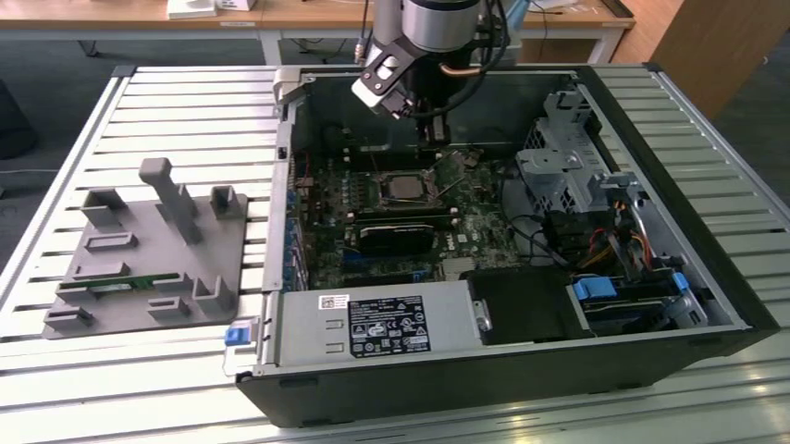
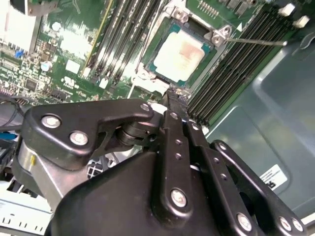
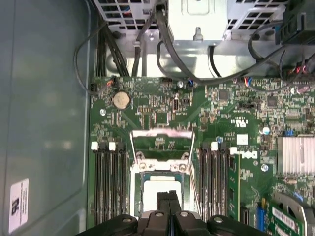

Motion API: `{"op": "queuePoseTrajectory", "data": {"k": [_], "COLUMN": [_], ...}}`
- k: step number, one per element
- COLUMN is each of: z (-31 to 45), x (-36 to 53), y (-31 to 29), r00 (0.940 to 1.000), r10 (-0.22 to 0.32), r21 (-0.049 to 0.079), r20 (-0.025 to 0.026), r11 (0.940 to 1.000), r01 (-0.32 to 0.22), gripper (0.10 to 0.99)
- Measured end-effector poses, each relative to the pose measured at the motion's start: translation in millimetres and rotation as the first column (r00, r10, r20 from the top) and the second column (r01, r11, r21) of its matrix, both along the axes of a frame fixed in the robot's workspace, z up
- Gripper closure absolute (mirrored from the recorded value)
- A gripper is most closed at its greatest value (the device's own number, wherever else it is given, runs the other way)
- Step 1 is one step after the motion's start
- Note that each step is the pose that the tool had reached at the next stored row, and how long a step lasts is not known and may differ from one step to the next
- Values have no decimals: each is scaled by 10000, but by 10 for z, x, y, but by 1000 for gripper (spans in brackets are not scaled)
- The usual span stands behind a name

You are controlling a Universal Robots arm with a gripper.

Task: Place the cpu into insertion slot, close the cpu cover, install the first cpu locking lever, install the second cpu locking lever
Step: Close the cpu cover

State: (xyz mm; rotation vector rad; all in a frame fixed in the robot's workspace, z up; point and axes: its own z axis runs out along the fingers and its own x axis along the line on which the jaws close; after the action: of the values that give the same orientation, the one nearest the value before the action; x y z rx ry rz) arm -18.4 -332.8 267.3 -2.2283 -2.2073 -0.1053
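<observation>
Gripper (image 1: 434, 137) hangs inside the case (image 1: 494, 384), fingers (image 3: 162, 202) pressed together with nothing between them. In the exterior view the cpu (image 1: 405, 188) sits in its socket, just beside the tips toward 7 o'clock. The cpu cover (image 3: 160, 132) is swung open. Memory slots (image 3: 109, 182) flank the socket. Drive cage (image 1: 561, 171) at 3 o'clock, well apart; case wall near at 12.

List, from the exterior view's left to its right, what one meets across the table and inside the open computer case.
Grey fixture block → blue latch → cpu → silvery metal drive cage.
</observation>
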Motion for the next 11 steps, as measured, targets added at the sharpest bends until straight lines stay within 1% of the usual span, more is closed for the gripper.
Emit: {"op": "queuePoseTrajectory", "data": {"k": [1, 4, 9, 11], "z": [0, 2, 76, 81], "x": [15, 16, 16, 31], "y": [0, 0, 0, 0], "r00": [10000, 10000, 10000, 10000], "r10": [1, 0, 1, 2], "r21": [-1, -1, 1, 2], "r20": [-3, -5, -5, -4], "r11": [10000, 10000, 10000, 10000], "r01": [-1, 0, -1, -2], "gripper": [980, 980, 980, 980]}}
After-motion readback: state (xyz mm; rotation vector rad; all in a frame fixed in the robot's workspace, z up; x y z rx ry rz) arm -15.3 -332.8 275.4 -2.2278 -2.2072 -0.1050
